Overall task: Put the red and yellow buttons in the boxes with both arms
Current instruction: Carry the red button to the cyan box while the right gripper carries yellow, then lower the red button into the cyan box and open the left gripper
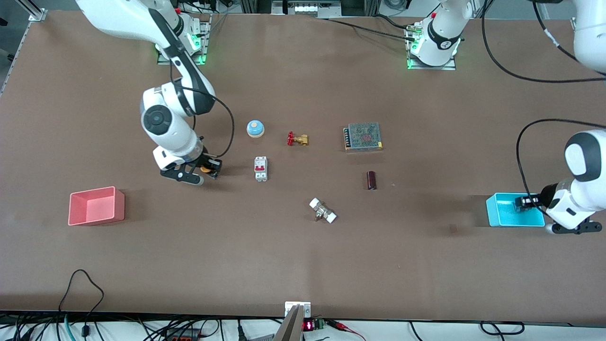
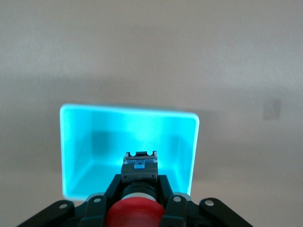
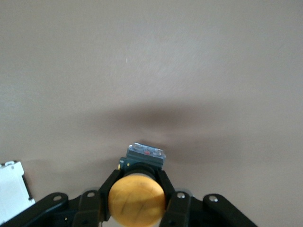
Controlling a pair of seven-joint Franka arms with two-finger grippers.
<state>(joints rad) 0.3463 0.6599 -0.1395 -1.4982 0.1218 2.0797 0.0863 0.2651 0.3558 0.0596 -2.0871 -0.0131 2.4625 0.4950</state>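
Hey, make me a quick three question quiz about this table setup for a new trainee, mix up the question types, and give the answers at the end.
1. True or false: the left gripper holds the red button over the cyan box.
2. What does the right gripper hold? A) brass valve B) yellow button C) circuit breaker
3. Fill in: the pink box sits toward the ___ arm's end of the table.

Key: 1 true; 2 B; 3 right.

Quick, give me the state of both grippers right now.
Left gripper: shut on the red button, over the cyan box.
Right gripper: shut on the yellow button, over bare table.
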